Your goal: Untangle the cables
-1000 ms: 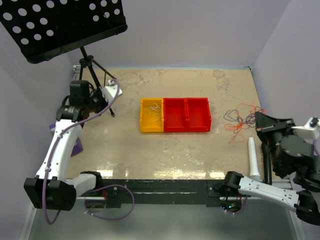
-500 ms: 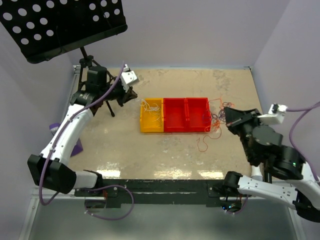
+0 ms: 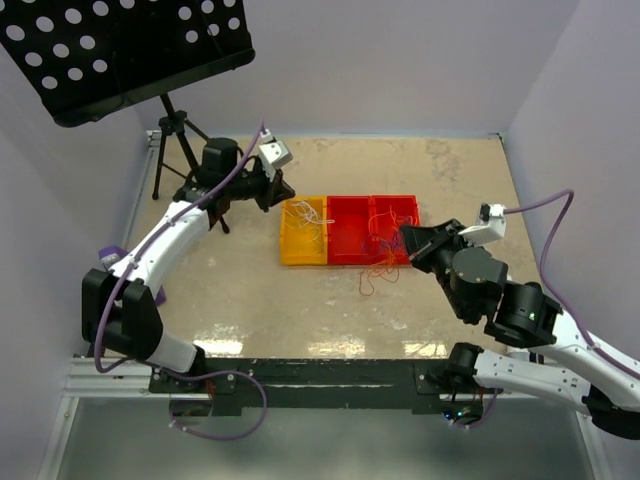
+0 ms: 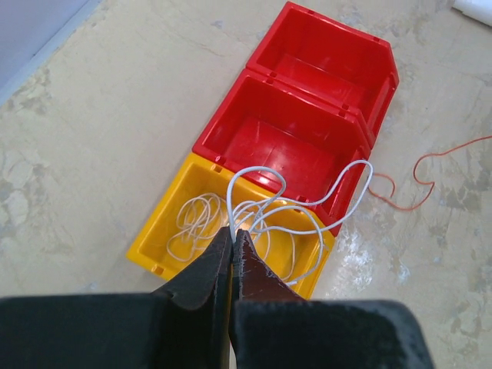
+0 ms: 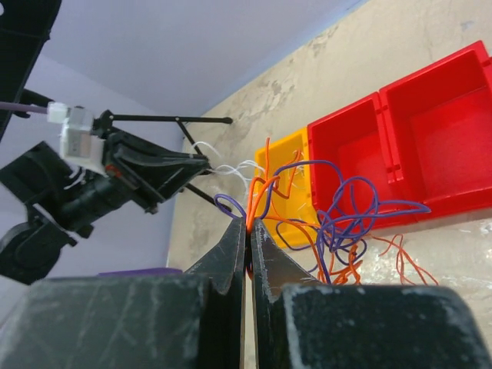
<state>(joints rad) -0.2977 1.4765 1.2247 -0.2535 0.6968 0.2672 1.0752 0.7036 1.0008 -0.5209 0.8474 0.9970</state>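
The left gripper (image 4: 232, 232), jaws pressed together on thin white wire strands (image 4: 258, 170), holds them looped over the open yellow plastic bin (image 4: 163, 206), apparently to gather that colour there with the white loops lying inside. The right gripper (image 5: 248, 224), jaws pinching a tangled bundle of red-orange and purple wire strands (image 5: 338, 231), holds it raised by the two red plastic bins (image 4: 284, 138). Its tails trail onto the beige table (image 3: 250, 300), probably so the colours hang loose for separating.
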